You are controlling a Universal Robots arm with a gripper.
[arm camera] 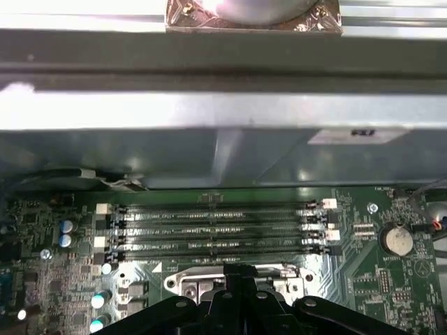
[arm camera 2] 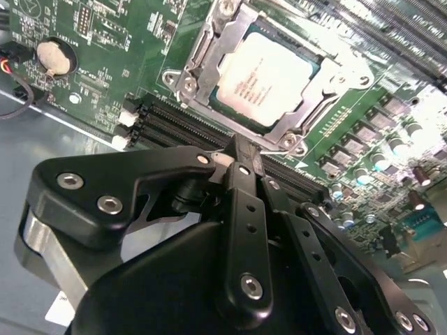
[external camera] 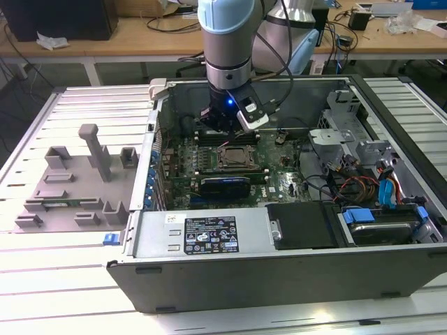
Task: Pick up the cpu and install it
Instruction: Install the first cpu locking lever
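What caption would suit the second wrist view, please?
Shut tool beside the cpu seated in its socket.

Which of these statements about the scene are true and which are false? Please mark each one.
1. The cpu lies in the metal-framed socket of the green motherboard. True.
2. The gripper holds the cpu in the air above the case. False: the chip sits in the socket and the fingers are shut together with nothing between them.
3. The computer case lies open on the slatted table. True.
4. The grey fixture blocks are inside the case. False: they stand on the table, outside the case, on the exterior view's left.
5. A round coin battery sits on the motherboard. True.
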